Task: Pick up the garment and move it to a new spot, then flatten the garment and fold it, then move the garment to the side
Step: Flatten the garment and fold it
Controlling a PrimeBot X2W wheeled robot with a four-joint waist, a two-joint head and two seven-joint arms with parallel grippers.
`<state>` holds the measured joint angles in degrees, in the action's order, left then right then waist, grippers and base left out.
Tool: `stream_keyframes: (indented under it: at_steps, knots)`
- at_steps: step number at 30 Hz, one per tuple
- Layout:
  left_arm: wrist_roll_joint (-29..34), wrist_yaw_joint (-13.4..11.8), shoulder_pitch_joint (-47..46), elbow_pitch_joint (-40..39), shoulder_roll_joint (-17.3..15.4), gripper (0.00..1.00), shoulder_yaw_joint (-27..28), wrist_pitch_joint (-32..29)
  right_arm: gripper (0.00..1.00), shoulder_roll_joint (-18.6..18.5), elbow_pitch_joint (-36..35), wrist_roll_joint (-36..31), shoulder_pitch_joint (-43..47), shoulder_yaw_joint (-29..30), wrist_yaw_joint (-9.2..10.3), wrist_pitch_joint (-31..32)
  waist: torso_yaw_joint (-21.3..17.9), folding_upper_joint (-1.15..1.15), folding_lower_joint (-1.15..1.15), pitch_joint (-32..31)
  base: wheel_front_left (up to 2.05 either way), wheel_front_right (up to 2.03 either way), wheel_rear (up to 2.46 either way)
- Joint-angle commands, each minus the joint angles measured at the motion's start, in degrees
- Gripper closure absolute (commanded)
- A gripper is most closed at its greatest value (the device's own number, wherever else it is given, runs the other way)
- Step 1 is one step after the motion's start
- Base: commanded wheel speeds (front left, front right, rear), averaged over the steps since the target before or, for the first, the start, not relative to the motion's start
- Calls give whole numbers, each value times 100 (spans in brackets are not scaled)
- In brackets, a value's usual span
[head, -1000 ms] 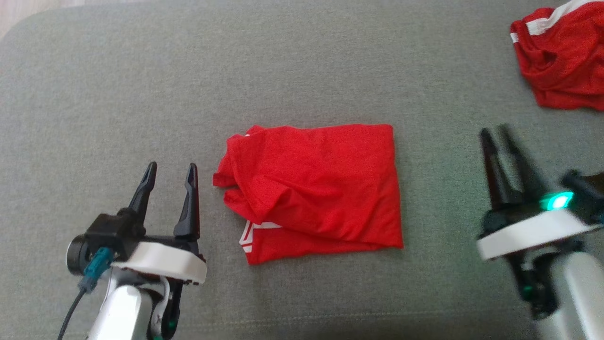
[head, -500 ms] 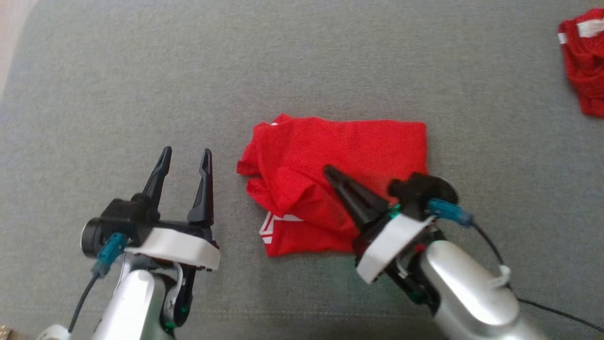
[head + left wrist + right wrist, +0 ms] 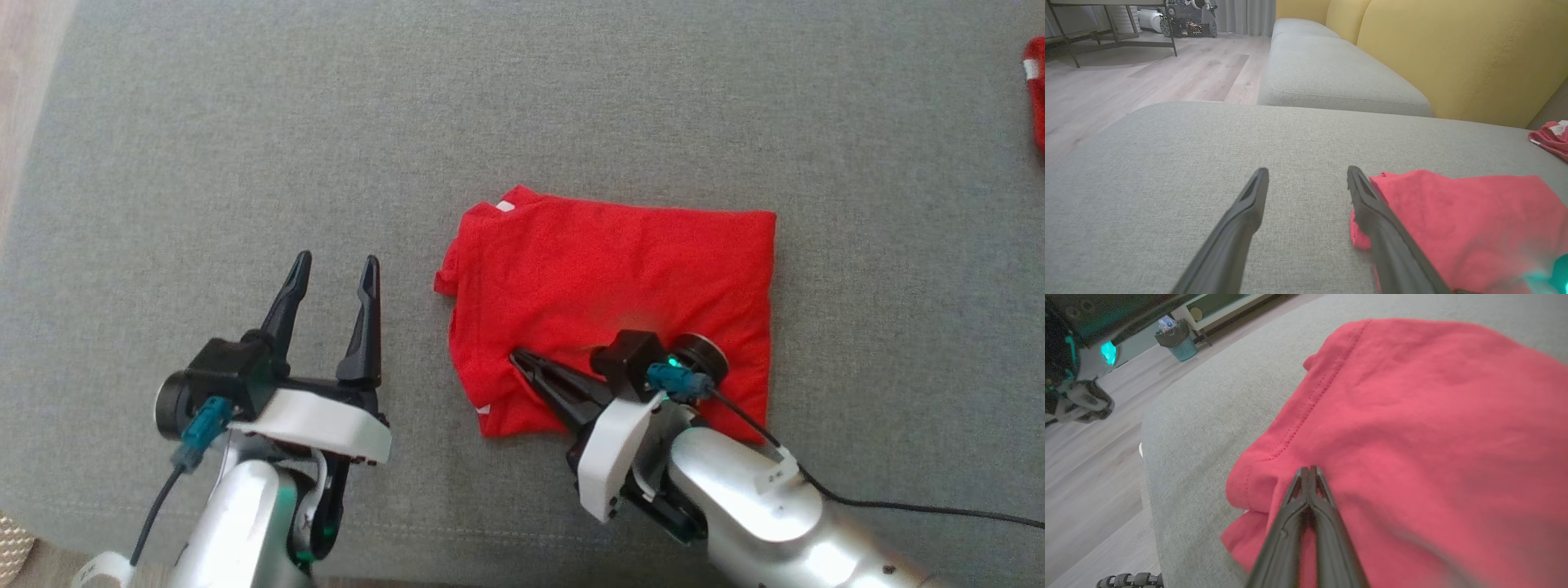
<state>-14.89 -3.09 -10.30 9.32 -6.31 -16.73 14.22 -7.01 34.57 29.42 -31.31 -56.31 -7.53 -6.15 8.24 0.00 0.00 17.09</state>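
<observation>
Currently, the folded red garment (image 3: 620,278) lies flat on the grey cushion (image 3: 245,122), nearer its front edge, while the right tool (image 3: 516,357) is closed with its tips on the garment's front-left fold, any pinch of cloth untellable, and the left tool (image 3: 336,265) stands open and empty just beside the garment, toward the cushion's left edge.

Head camera stares steeply down on the grey cushion (image 3: 245,122), garment (image 3: 620,269) mid-frame. Left wrist camera skims low across it toward the yellow backrest (image 3: 1453,53), garment at lower right. Right wrist camera sits tight on that same garment, floor (image 3: 1094,428) at left.
</observation>
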Motion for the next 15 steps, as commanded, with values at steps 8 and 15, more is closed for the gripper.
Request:
stream_keyframes:
  at_steps: [8,15]
  knots:
    - [-9,-19,-159,-128,-61,0,207,71,100,137,-43,335,-294,242,4,-654,-149,0,0,-152,0,0,0]
    - [-15,-45,-59,-202,-150,0,269,74,64,-305,-641,121,-22,1660,4,-836,-412,0,0,-304,0,0,0]
